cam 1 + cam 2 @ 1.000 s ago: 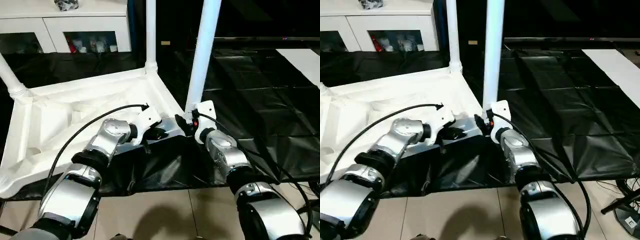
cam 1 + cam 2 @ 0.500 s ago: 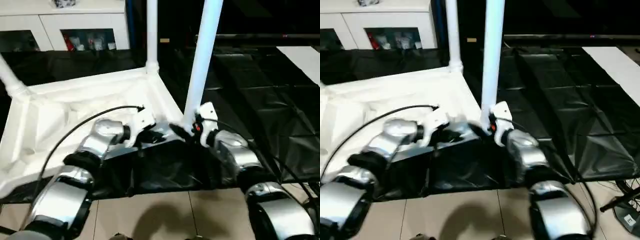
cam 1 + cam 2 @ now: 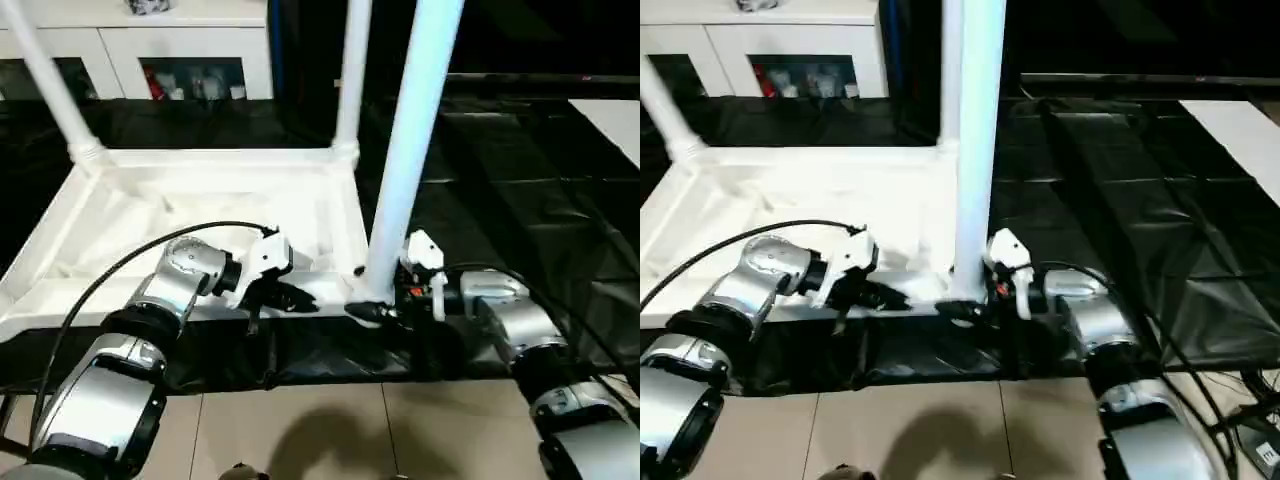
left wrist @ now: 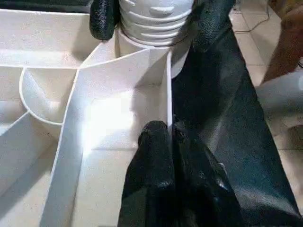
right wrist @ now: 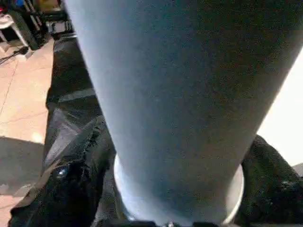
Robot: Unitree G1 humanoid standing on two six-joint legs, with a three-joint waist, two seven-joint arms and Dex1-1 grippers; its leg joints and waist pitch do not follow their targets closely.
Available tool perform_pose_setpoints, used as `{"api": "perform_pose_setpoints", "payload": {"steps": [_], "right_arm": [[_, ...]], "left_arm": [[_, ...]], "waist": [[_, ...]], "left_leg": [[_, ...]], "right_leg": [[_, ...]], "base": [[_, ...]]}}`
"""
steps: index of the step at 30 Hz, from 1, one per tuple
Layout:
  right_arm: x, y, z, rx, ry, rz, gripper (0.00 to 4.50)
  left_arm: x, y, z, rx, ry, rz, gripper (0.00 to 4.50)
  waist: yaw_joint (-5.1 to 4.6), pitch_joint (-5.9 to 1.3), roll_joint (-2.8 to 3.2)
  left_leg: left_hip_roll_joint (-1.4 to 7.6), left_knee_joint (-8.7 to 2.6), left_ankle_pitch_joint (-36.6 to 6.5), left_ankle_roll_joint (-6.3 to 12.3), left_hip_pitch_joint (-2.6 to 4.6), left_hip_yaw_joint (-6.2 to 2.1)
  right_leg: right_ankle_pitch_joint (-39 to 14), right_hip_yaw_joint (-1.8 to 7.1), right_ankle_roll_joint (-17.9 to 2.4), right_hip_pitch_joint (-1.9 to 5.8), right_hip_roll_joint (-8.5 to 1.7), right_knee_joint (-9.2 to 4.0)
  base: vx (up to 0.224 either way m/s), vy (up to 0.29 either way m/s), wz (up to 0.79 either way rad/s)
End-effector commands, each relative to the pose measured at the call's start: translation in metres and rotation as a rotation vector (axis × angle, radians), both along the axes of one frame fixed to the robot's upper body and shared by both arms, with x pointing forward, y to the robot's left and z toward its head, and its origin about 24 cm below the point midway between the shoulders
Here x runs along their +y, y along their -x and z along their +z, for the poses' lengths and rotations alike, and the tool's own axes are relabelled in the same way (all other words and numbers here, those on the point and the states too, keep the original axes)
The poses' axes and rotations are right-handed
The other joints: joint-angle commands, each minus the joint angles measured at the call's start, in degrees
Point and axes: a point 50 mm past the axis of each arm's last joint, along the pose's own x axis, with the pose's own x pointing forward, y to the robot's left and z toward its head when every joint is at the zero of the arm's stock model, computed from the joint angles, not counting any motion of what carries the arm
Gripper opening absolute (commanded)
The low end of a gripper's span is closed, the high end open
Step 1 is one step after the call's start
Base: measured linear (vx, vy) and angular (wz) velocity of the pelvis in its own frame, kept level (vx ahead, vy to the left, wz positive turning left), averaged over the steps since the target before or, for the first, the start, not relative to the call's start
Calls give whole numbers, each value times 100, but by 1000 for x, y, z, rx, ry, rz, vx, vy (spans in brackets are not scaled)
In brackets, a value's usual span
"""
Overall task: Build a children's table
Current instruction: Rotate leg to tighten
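Black sheeting (image 3: 520, 150) covers the floor; a white cabinet (image 3: 150, 45) sits upper left. The left gripper (image 4: 170, 137) pinches the tabletop (image 3: 200, 200) rim; the right gripper (image 3: 375, 312) clasps a leg (image 3: 415, 140).

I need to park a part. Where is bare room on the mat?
Free: black mat right of the near leg. Crowded: tabletop's near corner, left gripper pinching its rim, right gripper around the leg's base.

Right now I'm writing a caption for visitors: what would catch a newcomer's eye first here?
First, the upturned white tabletop on black sheeting, its tube legs standing up. The nearest leg rises at the near corner, with the right end effector straddling its base. The left end effector is pinched shut on the tabletop's near rim.
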Motion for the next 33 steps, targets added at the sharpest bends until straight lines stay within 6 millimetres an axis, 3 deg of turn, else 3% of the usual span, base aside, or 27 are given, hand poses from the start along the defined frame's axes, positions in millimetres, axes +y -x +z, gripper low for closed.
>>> {"api": "perform_pose_setpoints", "payload": {"steps": [1,4,10,12,14,15,16,17,21,24,26,33], "right_arm": [[9,11,-9,55,19,86,320],[10,11,-10,62,11,73,290],[14,4,-11,50,-17,-50,276],[15,-6,-14,3,11,-220,276],[16,-17,-19,-17,36,-407,275],[19,-21,-21,-17,32,-494,275],[25,-27,-24,-1,28,-630,275],[25,-27,-24,-1,28,-630,275],[40,-36,-25,-6,38,-835,274],[45,-38,-24,-7,26,-860,274],[53,-40,-20,-13,-23,-879,330],[49,-45,-7,-60,-78,-785,388]], "left_arm": [[-5,2,-1,0,-22,-46,0],[-4,1,-1,1,-19,-44,0],[-8,-1,0,-10,4,1,0],[-12,-6,-1,-46,-5,72,0],[-18,-13,-2,-84,-29,157,0],[-24,-17,-1,-95,-17,205,0],[-36,-23,1,-111,13,283,0],[-36,-23,1,-111,13,283,0],[-63,-28,4,-145,38,368,0],[-69,-28,4,-144,48,370,0],[-78,-24,1,-143,51,346,0],[-67,-22,-1,-162,27,299,0]], "waist": [[-5,-415,28],[1,-410,25],[-11,-408,20],[-39,-388,17],[-105,-349,31],[-123,-344,6],[-152,-331,33],[-173,-330,25],[-214,-371,29],[-201,-389,21],[-199,-399,31],[-206,-403,42]], "left_leg": [[161,-383,-1201,441,112,4],[167,-393,-1265,395,116,0],[169,-400,-1221,335,104,-4],[158,-412,-1429,233,126,-4],[149,-447,-1704,3,143,-30],[137,-455,-1790,-43,145,-42],[132,-457,-1896,-130,181,-43],[122,-450,-1955,-161,182,-46],[115,-447,-1740,-50,147,-38],[96,-419,-1575,71,137,-16],[100,-413,-1454,135,114,-17],[105,-416,-1509,231,118,-9]], "right_leg": [[-381,267,-1617,315,-309,-373],[-534,267,-1575,309,-310,-383],[-514,269,-1572,310,-315,-376],[-913,274,-1490,286,-324,-421],[-1549,280,-1319,249,-334,-468],[-1763,269,-1249,262,-331,-491],[-2039,281,-1162,216,-336,-523],[-2149,278,-1130,211,-333,-536],[-1588,297,-1180,235,-305,-518],[-1241,300,-1268,250,-298,-499],[-1041,293,-1302,268,-303,-476],[-775,295,-1405,292,-287,-449]], "base": [[0,0,0],[0,0,0],[0,0,0],[0,0,0],[0,0,0],[0,0,0],[0,0,0],[0,0,0],[0,0,0],[0,0,0],[0,0,0],[0,0,0]]}}
